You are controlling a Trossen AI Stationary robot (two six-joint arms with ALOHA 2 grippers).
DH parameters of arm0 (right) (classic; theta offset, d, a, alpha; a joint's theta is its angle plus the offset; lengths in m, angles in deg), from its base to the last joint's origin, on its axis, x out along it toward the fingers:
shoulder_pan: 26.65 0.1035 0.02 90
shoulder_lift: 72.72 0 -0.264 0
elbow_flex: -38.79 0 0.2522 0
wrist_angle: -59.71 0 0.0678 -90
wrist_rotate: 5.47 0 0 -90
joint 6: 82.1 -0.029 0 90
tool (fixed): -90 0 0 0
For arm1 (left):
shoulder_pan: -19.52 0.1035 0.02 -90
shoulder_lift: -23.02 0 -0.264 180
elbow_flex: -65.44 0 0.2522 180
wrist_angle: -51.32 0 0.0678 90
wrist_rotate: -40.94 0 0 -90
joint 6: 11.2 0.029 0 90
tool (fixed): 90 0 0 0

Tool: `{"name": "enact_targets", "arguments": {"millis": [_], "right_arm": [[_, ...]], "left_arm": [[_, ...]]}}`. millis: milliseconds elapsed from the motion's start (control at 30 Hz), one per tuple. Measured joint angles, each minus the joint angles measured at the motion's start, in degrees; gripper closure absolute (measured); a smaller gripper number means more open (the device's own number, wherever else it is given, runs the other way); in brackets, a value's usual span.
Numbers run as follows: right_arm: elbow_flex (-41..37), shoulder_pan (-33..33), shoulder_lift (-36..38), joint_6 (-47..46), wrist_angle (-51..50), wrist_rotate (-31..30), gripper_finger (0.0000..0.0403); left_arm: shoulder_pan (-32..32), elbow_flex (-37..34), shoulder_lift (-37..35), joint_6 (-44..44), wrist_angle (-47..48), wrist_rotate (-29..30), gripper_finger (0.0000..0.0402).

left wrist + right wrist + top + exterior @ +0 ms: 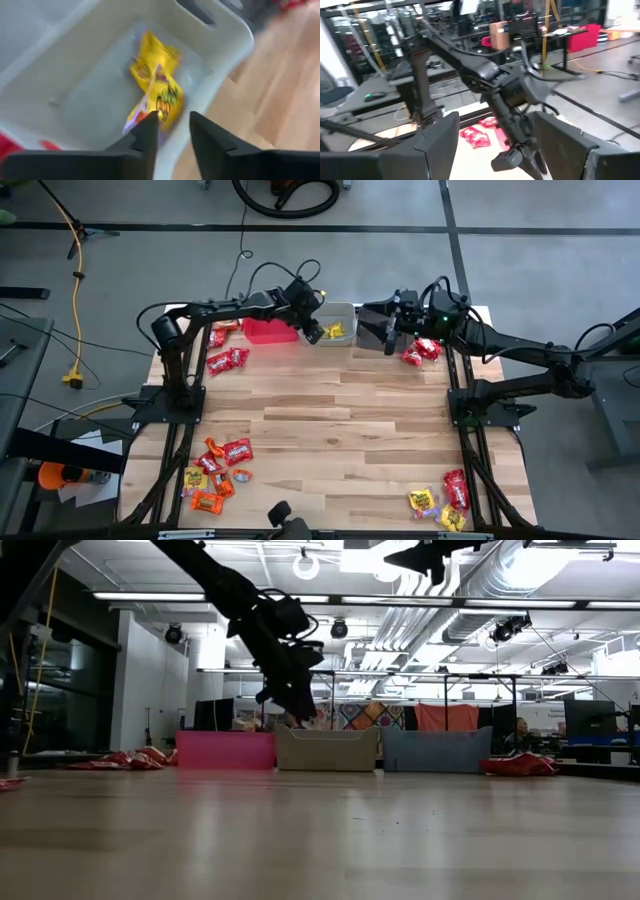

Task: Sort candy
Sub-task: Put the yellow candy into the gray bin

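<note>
Grey bin (220, 30), yellow candy (157, 82) under left hand (172, 132)

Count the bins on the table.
3, in a row along the far edge: red bin on the left, clear grey bin in the middle, dark bin on the right.

Table: a light wooden plank tabletop (330, 420), its middle bare.
Far edge: three small bins stand in a row, a red bin (268, 331), a clear grey bin (335, 323) and a dark bin (373, 326).
Far left: red candy packets (227, 360) lie loose on the wood beside the red bin.
Far right: more red packets (420, 352) lie just beside the dark bin.
Near left corner: a mixed heap of red, orange and yellow candies (218, 470).
Near right corner: a small cluster of yellow and red candies (442, 498).
</note>
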Motion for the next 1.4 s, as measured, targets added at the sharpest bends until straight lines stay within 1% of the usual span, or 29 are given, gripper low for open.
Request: {"name": "enact_targets", "arguments": {"millis": [67, 133, 200, 267, 400, 467, 533, 600, 667, 800, 900, 967, 1067, 1167, 1300, 1400], "right_arm": [[-0.01, 0.0, 0.0, 0.0, -0.01, -0.54, 0.0153], [-0.01, 0.0, 0.0, 0.0, 0.0, -0.53, 0.0153], [-0.01, 0.0, 0.0, 0.0, 0.0, -0.53, 0.0153], [-0.02, 0.0, 0.0, 0.0, 0.0, -0.51, 0.0153], [0.0, 0.0, 0.0, -0.27, 0.17, -0.8, 0.0153], [0.0, 0.0, 0.0, -1.71, 0.43, -0.88, 0.0153], [0.0, 0.0, 0.0, -2.78, 0.39, -0.86, 0.0153], [0.0, 0.0, 0.0, -2.76, 0.34, -0.86, 0.0153], [0.0, 0.0, 0.0, -2.62, -0.16, -0.86, 0.0153], [0.0, 0.02, 0.0, -2.78, -1.75, -0.12, 0.0153], [0.0, 0.04, 0.0, -4.09, -3.45, 1.88, 0.0153], [0.0, 0.04, 0.0, -5.88, -4.63, 3.43, 0.0153], [0.0, 0.04, 0.0, -7.89, -6.01, 6.29, 0.0153], [0.0, 0.04, 0.0, -11.0, -7.16, 9.47, 0.0153], [0.0, 1.51, 0.0, -22.53, -10.21, 16.68, 0.0153], [0.0, 6.38, 0.0, -31.58, -15.77, 22.49, 0.0153]], "left_arm": [[0.18, 0.83, -0.53, -0.85, 1.3, 1.51, 0.0255], [0.5, 2.42, -1.54, -0.07, 3.51, 0.91, 0.0227], [1.09, 3.98, -3.74, 0.47, 6.11, -1.56, 0.0207], [1.78, 4.48, -6.75, 0.63, 7.83, -5.3, 0.0194], [2.6, 2.63, -14.8, 0.6, 8.02, -12.89, 0.0189], [2.02, 0.18, -19.96, 0.98, 5.87, -15.28, 0.0188], [0.79, -4.14, -25.6, 1.05, 1.81, -17.65, 0.0188], [-0.67, -9.78, -31.27, 1.02, -4.04, -20.86, 0.0188], [-2.19, -16.38, -36.9, -1.45, -10.81, -22.24, 0.0188], [-5.53, -30.32, -45.6, -12.61, -27.32, -19.55, 0.0188], [-8.2, -38.65, -49.8, -19.58, -37.79, -14.28, 0.0188], [-9.54, -42.37, -51.42, -22.13, -41.38, -10.18, 0.0188], [-10.6, -44.53, -52.53, -23.42, -42.4, -6.59, 0.0188], [-10.67, -44.56, -52.69, -23.44, -42.54, -6.38, 0.0188], [-10.62, -44.54, -52.69, -22.49, -43.31, -6.41, 0.0188], [-10.62, -44.54, -52.69, -21.01, -43.25, -7.26, 0.0188]]}}
